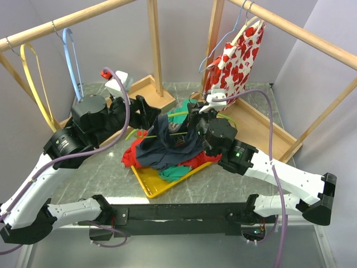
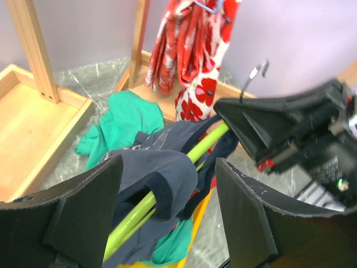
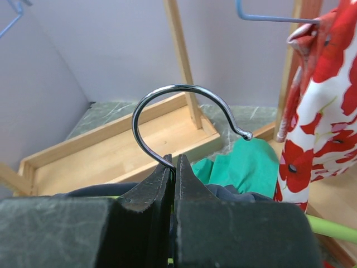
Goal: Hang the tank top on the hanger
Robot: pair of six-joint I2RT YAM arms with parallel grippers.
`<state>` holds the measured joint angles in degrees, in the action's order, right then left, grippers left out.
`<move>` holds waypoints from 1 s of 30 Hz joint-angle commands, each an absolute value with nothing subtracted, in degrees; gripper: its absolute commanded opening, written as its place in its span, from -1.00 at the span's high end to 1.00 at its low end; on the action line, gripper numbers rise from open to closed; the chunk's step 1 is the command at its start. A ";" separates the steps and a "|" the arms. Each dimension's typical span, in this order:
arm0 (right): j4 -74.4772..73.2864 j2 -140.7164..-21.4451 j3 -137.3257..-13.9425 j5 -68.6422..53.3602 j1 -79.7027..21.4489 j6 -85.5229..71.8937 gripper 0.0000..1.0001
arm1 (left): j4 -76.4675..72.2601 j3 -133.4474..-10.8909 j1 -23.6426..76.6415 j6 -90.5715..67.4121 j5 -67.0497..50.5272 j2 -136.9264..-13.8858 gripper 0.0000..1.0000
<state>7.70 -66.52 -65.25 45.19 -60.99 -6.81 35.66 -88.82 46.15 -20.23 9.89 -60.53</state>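
"As I read the overhead view, the large dark navy-blue sleeveless tank top [image 1: 167,142] sits bunched mid-table, above a red garment [image 1: 131,153] and a green one [image 1: 173,173] in the flat yellow plastic tray [image 1: 146,184]."

"And the hanger?"

"The thin lime-green plastic hanger [image 2: 207,144] is threaded through the navy cloth. A fold of it loops round the green bar."

"Your grippers?"

"My left gripper [image 2: 167,164] is spread wide, one finger on either side of that fold. I can't tell whether either touches it. My right gripper [image 3: 174,167] is pressed together, pinching the foot of the hanger's metal hook [image 3: 178,86], which arches up above the jaws."
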 commanded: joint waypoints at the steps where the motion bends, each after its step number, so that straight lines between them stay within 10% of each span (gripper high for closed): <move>1: 8.00 -63.20 -66.44 39.91 -61.35 -6.77 1.00 | 40.78 -89.30 45.97 -10.74 1.86 -60.47 -0.46; 19: 3.43 -61.70 -66.88 30.32 -61.26 -5.89 1.00 | 46.67 -84.03 46.05 -1.05 -13.80 -61.17 -0.39; 30: 3.08 -63.19 -68.20 29.88 -61.35 -5.62 1.00 | 43.34 -79.46 46.05 -2.63 -15.20 -60.47 0.04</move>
